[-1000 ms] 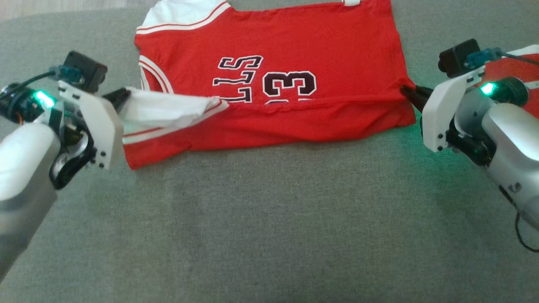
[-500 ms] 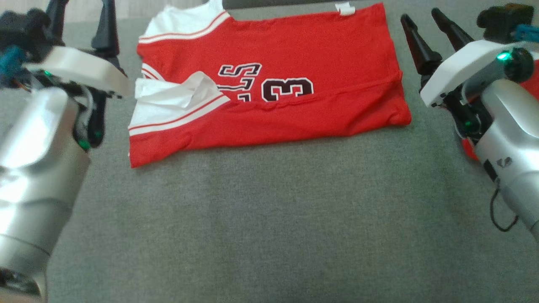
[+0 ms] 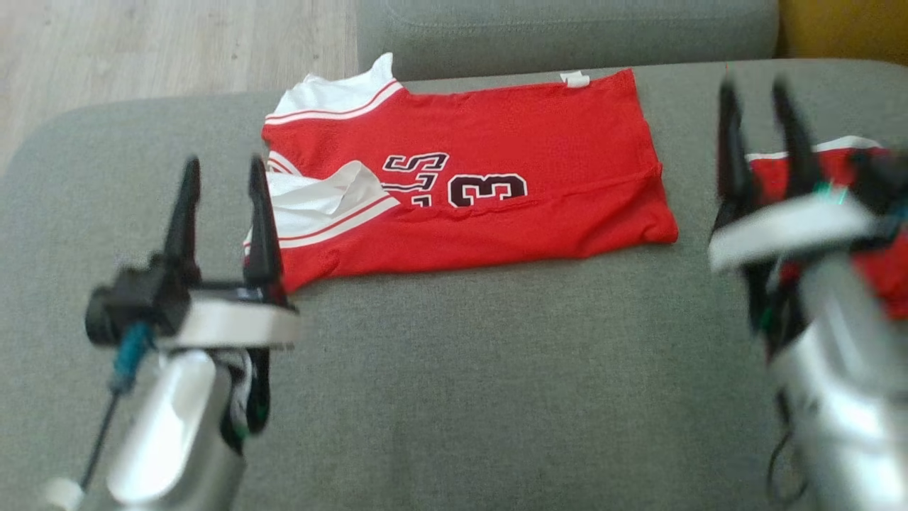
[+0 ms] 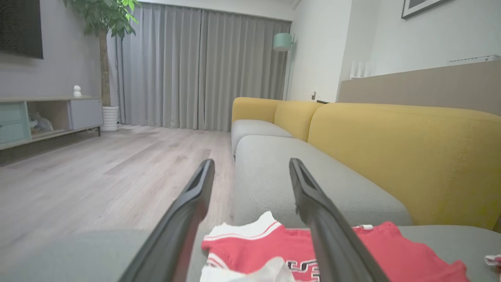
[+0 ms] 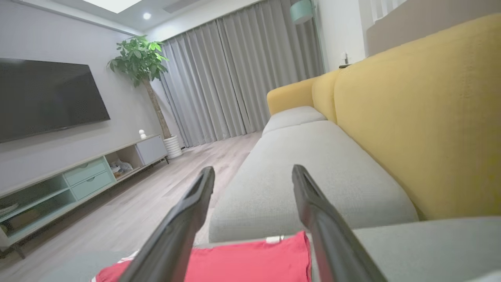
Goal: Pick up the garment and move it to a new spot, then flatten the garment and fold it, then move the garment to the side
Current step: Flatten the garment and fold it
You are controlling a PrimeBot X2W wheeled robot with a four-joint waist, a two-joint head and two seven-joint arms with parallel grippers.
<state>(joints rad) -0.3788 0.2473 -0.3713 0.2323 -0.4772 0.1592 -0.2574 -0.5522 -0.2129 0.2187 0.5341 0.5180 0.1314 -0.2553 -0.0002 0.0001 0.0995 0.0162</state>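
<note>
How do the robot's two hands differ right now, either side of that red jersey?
The left hand looks slightly blurred; the right hand is more so. The left hand's fingers overlap the jersey's white-trimmed end in the head view; the right hand stands clear of its other end, before a second red garment. Both are open and empty, fingers pointing away from the robot.

The red jersey (image 3: pixel 539 135), white-trimmed with black numerals, lies at upper centre of the frame on the grey sofa cushion (image 3: pixel 461 369), its near edge folded over the lettering, white sleeve rumpled at its left.
</note>
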